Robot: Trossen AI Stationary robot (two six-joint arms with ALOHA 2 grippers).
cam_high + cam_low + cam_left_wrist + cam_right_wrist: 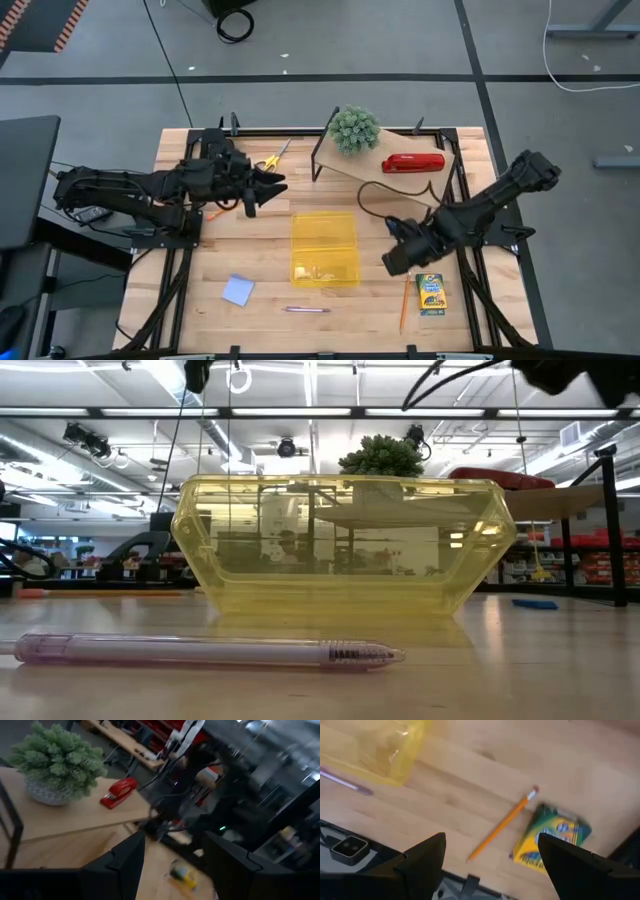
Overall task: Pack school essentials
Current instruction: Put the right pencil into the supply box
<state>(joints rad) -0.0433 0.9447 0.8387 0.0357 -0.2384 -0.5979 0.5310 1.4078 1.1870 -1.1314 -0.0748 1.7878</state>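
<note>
left wrist view, crayon box (pixel 181 876) blurred, half hidden

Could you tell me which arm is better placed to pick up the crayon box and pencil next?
The right. In the high view the right gripper, jaws open, hovers beside the crayon box and pencil, and its wrist view shows both just ahead. The left gripper is far across the table, near the scissors.
</note>
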